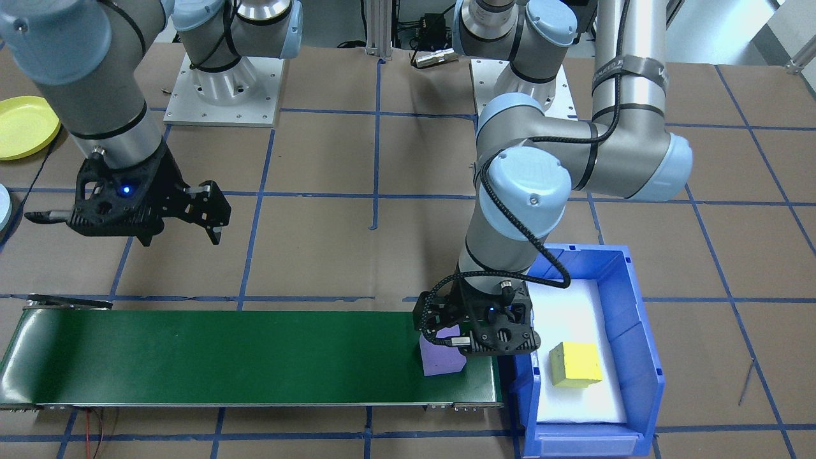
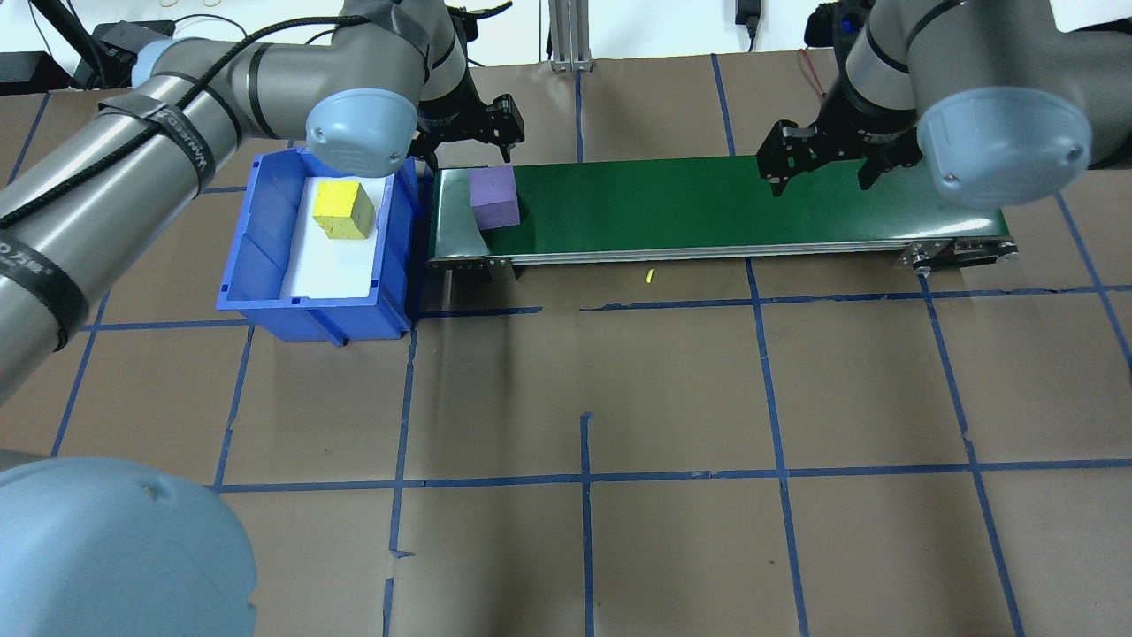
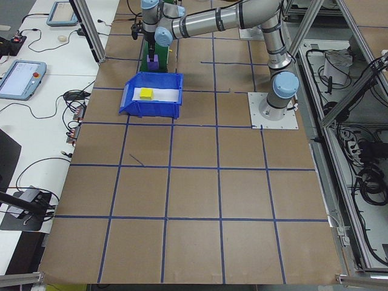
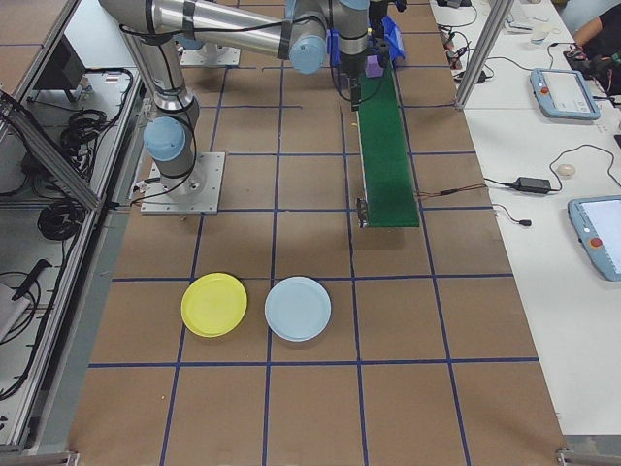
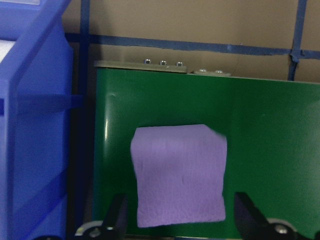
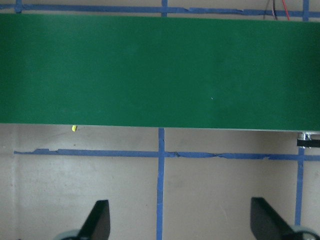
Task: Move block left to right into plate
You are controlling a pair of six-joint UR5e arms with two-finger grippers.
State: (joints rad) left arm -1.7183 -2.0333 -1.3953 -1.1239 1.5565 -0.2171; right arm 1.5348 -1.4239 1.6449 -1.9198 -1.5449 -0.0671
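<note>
Brown paper gridded with blue tape covers the table (image 2: 619,389). On the green belt (image 2: 707,208), its bin-side end holds the purple block (image 2: 493,198), which the left gripper (image 5: 177,220) hovers above with jaws spread, not touching. Beside the belt's middle the right gripper (image 6: 180,225) hangs wide open and empty.

Lying side by side near the table's near end: yellow plate (image 4: 214,304) and pale blue plate (image 4: 298,309), just apart. Running lengthwise along the table's right edge: green belt (image 4: 387,155). Sitting at the belt's far end, under the arms: purple block (image 4: 375,66).
</note>
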